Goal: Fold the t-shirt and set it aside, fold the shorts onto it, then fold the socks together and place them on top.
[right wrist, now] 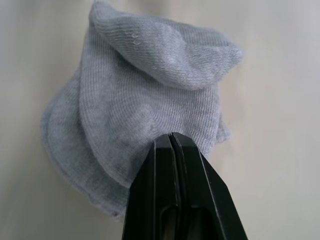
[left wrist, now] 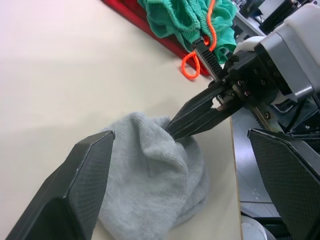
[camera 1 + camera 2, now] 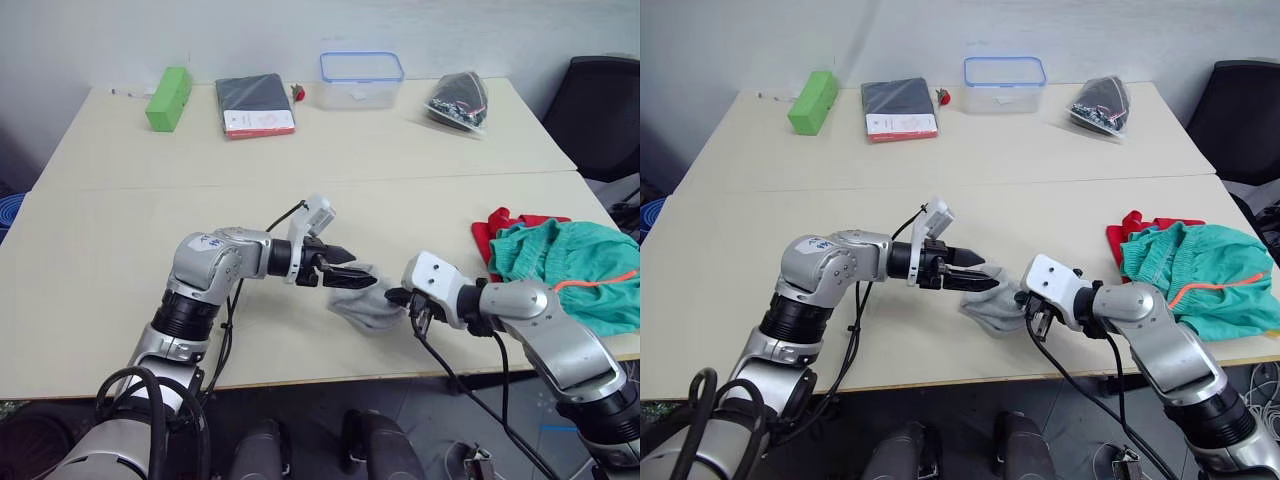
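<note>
Grey socks [image 1: 150, 100] lie bunched (apparently doubled), right gripper [image 1: 172, 142] pinching them

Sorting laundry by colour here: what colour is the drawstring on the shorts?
Neon orange, against the teal-green shorts. The drawstring shows best in the left wrist view.

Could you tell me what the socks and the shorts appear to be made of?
The socks look like soft grey knit, with fine ribbed loops and limp folds. The shorts seem a thin teal-green woven fabric, matte and crumpled, with a gathered waistband and a neon orange cord, probably synthetic.
</note>
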Action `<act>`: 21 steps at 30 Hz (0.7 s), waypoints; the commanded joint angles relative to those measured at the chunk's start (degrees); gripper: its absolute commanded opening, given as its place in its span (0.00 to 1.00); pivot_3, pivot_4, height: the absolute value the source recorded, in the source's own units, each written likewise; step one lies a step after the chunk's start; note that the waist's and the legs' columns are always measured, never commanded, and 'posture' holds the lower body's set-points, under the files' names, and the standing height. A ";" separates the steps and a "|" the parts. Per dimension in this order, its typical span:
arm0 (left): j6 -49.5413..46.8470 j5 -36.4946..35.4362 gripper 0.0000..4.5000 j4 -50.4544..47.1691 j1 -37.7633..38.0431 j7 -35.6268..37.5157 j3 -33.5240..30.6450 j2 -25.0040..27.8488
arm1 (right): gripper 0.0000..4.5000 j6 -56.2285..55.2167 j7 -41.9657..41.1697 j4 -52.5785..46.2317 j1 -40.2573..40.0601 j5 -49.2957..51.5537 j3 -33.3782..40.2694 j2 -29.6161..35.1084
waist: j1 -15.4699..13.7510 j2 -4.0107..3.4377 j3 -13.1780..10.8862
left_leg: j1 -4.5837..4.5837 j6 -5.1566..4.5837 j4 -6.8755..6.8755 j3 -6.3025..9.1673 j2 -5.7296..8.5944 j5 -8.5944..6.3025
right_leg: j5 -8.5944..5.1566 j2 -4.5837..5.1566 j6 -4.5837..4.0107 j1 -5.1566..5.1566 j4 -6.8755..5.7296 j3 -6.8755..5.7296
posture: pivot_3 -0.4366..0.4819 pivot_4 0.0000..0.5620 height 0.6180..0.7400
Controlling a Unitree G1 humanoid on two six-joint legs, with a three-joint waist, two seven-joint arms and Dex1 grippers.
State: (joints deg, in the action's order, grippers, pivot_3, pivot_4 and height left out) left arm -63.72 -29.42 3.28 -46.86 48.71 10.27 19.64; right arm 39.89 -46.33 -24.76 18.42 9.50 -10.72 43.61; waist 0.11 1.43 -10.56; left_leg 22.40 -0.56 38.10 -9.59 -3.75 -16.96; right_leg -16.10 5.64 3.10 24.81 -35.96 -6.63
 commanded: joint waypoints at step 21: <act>27.04 11.75 0.23 7.16 1.26 11.01 6.11 7.00 | 0.00 1.42 1.32 1.98 14.00 0.70 -4.94 -6.71 | -0.07 -0.01 0.00 | 0.62 -0.10 0.20 -0.25 0.04 0.08 | 0.04 -0.09 0.03 0.70 -0.18 0.07 | 0.48 0.27 1.00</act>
State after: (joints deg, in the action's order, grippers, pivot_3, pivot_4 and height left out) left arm -38.98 -18.30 11.77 -44.72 58.64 16.20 27.07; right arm 42.30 -44.89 -22.21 31.35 10.80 -15.62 37.07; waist 0.04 1.42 -10.56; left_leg 23.19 -0.69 38.37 -9.84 -3.70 -16.87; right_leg -16.02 5.54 3.19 25.62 -36.13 -6.58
